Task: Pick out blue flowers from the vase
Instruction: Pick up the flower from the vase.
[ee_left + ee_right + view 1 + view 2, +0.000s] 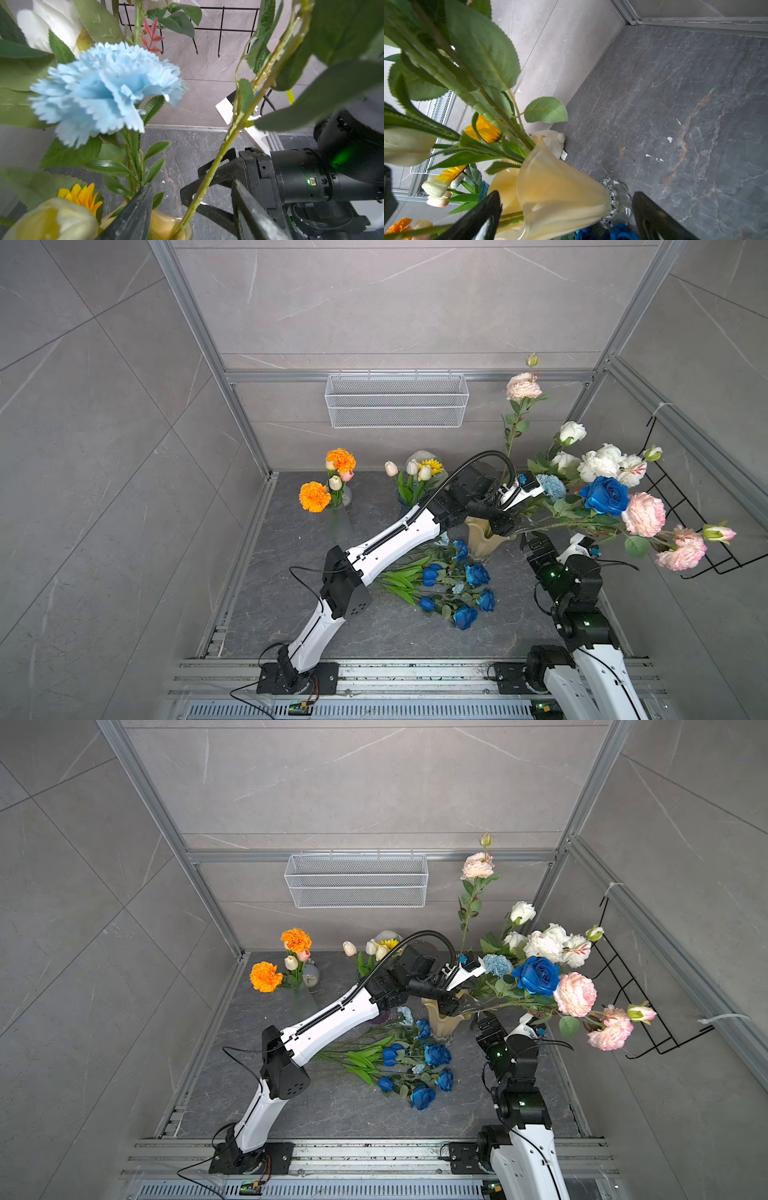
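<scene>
**At the vase, two blue blooms stand among whites and pinks**

Over the mouth of the cream vase (484, 539) (441, 1020), the left gripper (505, 524) (192, 185) hangs with its jaws partly apart. The left wrist view shows a bare green stem (218, 158) passing between the fingers (133, 216) with no pinch on it. Which bloom that stem carries cannot be told.

A pale carnation (550, 486) (498, 964) (104, 89) rises just beside one finger and leans toward 2 o'clock of the vase in both top views. Farther out on the same line sits a blue rose (604, 495) (536, 974), near white roses (598, 464) and pink roses (644, 514).

At 3 o'clock of the vase, the right gripper (532, 539) (484, 1021) points at it with jaws spread wide and nothing in them. Its wrist view frames the vase body (556, 187) between the two black fingers (654, 216).

More blue flowers (457, 580) (419, 1060), roses and tulip buds, lie in a loose heap on the grey table (374, 630) at 7 o'clock of the vase, partly under the left arm. Orange marigolds (332, 477) stand at the table's 10 o'clock. A white mesh basket (397, 400) hangs on the back wall at 12 o'clock, and a black wire rack (685, 531) on the side wall at 3 o'clock.
</scene>
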Controlling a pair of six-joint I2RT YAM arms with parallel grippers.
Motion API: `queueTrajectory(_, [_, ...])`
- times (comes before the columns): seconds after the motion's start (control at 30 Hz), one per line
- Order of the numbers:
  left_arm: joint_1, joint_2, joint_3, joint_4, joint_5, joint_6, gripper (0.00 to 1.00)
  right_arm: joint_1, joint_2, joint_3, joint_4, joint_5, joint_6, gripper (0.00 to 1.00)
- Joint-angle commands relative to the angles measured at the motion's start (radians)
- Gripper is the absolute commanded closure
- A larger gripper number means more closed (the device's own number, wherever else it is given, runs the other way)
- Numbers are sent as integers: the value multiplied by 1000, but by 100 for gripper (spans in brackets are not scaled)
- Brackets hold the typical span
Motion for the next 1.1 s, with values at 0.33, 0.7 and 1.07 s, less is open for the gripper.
queueTrajectory(0.33, [-4,29,64,96,61,-74,48,1,71,37,107,-53,-24,1])
queueTrajectory(0.7, [-5,41,83,125,66,-86,64,1,75,49,104,-56,-28,1])
queueTrajectory(1.07, [-6,58,81,187,155,-129,77,1,65,63,88,-50,-34,1])
